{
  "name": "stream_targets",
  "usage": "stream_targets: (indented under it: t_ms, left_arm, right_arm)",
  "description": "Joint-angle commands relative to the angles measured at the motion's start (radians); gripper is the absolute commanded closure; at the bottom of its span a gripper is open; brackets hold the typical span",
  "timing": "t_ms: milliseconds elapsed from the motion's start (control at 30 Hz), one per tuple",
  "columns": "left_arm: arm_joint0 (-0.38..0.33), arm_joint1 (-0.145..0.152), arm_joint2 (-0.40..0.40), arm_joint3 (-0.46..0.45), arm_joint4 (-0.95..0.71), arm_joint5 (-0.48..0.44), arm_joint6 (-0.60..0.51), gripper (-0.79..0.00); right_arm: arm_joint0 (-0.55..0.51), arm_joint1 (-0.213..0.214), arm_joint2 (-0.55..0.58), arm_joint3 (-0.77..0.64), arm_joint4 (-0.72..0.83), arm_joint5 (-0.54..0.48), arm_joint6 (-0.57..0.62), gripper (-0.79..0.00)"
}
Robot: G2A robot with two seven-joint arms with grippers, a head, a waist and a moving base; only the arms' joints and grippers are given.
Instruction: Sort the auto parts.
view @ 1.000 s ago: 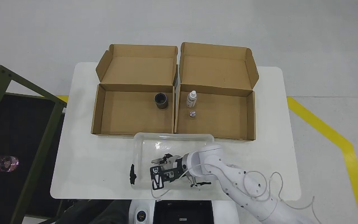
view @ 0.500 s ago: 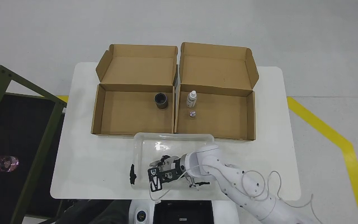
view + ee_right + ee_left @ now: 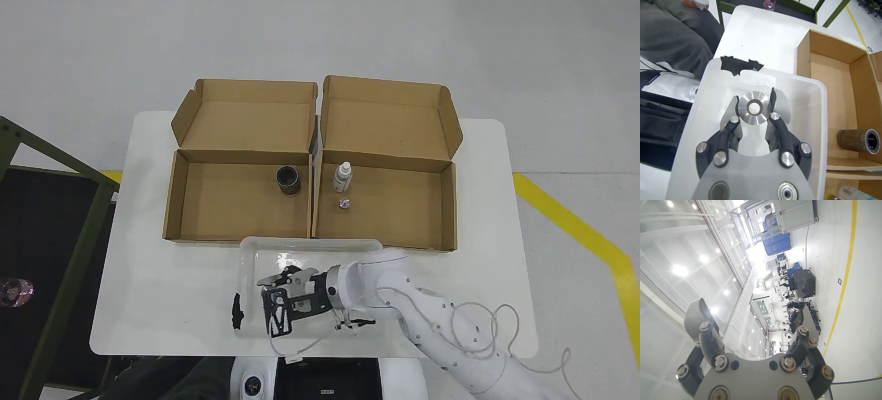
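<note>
Tool on right arm [image 3: 754, 98] pinches metal disc [image 3: 762, 103] by its rim, raised a bit over white tray [image 3: 824, 113] versus a second ago; grasp looks secure, sorting drop next. Left tool [image 3: 751, 306] spread.

I work in a large industrial hall, a factory-floor robotics lab. The high white ceiling [image 3: 662, 247] carries rows of round lamps [image 3: 679, 270]. On the pale floor [image 3: 865, 313] stand blue machine cabinets [image 3: 776, 244], a metal-framed enclosure [image 3: 793, 217] and dark workstations [image 3: 803, 283]. A yellow floor line [image 3: 580, 228] runs at 3 o'clock of my white surface [image 3: 150, 280]. A green metal frame [image 3: 62, 152] stands at 9 o'clock.
</note>
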Motion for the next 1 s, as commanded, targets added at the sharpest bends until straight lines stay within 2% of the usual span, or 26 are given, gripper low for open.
stream_targets:
  t_ms: [0, 400, 967]
  left_arm:
    - [0.000, 0.000, 0.000, 0.000, 0.000, 0.000, 0.000, -0.785]
    - [0.000, 0.000, 0.000, 0.000, 0.000, 0.000, 0.000, -0.785]
    - [0.000, 0.000, 0.000, 0.000, 0.000, 0.000, 0.000, -0.785]
  right_arm:
    - [-0.003, 0.004, 0.016, -0.018, 0.014, -0.002, 0.001, 0.000]
    - [0.043, 0.007, 0.073, -0.114, 0.080, 0.033, -0.004, 0.000]
    - [0.123, 0.001, 0.117, -0.054, 0.153, 0.115, -0.005, 0.000]
